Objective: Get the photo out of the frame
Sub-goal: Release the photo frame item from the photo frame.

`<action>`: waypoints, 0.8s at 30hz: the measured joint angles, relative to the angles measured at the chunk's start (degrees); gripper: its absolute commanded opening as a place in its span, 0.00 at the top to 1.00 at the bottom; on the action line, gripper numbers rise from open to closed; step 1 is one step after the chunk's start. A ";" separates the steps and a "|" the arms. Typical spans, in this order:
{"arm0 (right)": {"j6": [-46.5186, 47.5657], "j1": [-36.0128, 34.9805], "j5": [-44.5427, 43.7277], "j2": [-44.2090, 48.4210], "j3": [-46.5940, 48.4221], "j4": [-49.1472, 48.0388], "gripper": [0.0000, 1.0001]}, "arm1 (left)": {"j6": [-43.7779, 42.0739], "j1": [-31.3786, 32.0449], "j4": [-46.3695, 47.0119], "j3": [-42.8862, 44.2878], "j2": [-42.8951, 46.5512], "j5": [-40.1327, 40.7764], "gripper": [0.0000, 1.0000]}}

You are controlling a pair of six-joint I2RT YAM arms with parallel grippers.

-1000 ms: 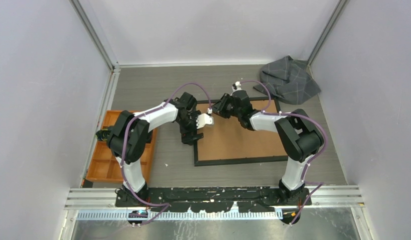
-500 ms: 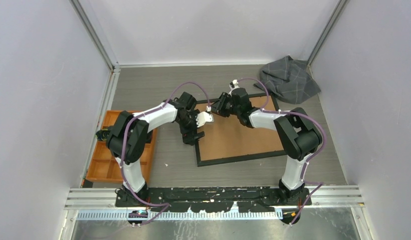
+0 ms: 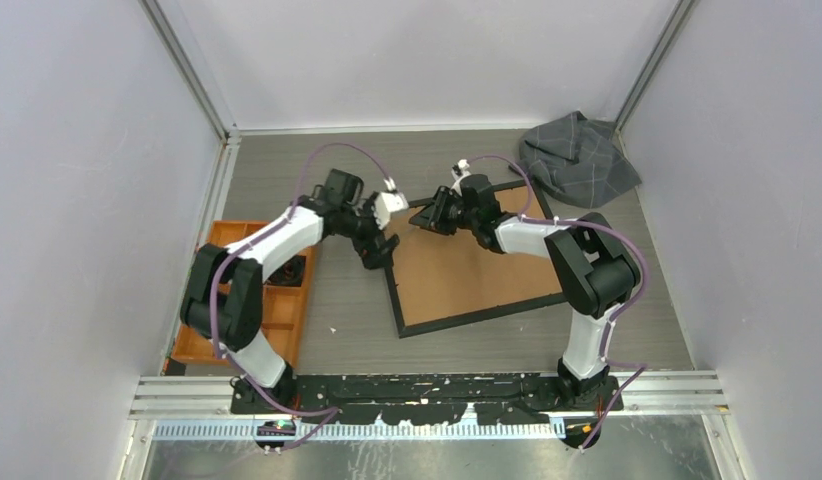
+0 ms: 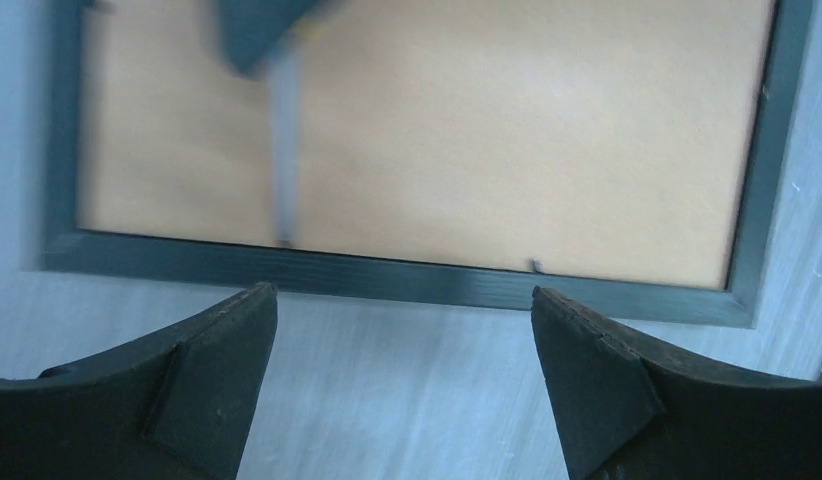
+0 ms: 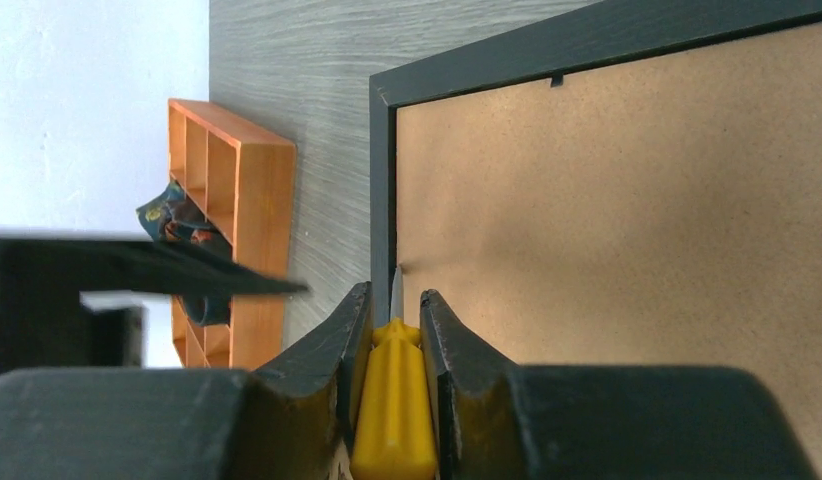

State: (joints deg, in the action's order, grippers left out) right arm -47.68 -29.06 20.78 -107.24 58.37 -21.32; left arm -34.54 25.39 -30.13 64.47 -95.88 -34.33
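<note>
We observe: left claw spread wide; right claw pinching yellow tool at frame edge; orange tray holds patterned item.

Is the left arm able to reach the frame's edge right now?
Probably yes. The left gripper hangs open beside the frame, nothing between them; the right gripper's yellow tool works farther along.

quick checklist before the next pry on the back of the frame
1. right gripper shut on the yellow tool: ok
2. tool blade at the seam between frame border and backing board: ok
3. left gripper open, holding nothing, beside the frame: ok
4. retaining tabs released: cannot tell
5. backing board lifted out: not ok, it lies in the frame
6. photo in sight: not ok, hidden
</note>
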 measured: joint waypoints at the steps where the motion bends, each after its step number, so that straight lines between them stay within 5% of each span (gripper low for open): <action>1: 0.22 -0.20 0.39 -0.17 0.35 0.39 0.99 | 1.42 -1.81 2.23 0.02 1.42 -0.90 0.00; 7: 2.86 -1.20 1.05 -0.28 2.43 3.65 0.99 | 15.69 -10.08 15.56 0.13 -1.03 -2.91 0.07; 16: 4.48 -1.22 1.36 -0.28 2.69 3.91 0.99 | 44.70 -13.53 28.72 -2.27 -11.15 -6.91 0.18; 22: 5.27 -1.27 1.38 -0.28 3.10 4.61 0.99 | 58.27 -14.32 37.11 -5.90 -11.41 -6.21 0.51; 24: 5.73 -1.33 1.38 -0.26 3.28 4.81 0.99 | 62.88 -14.91 40.54 -7.91 -11.76 -5.60 0.55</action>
State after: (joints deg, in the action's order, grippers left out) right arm -41.95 -30.39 22.15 -107.50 61.65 -16.51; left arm 28.34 10.48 10.41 56.55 -107.63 -39.92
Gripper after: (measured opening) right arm 0.257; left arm 0.519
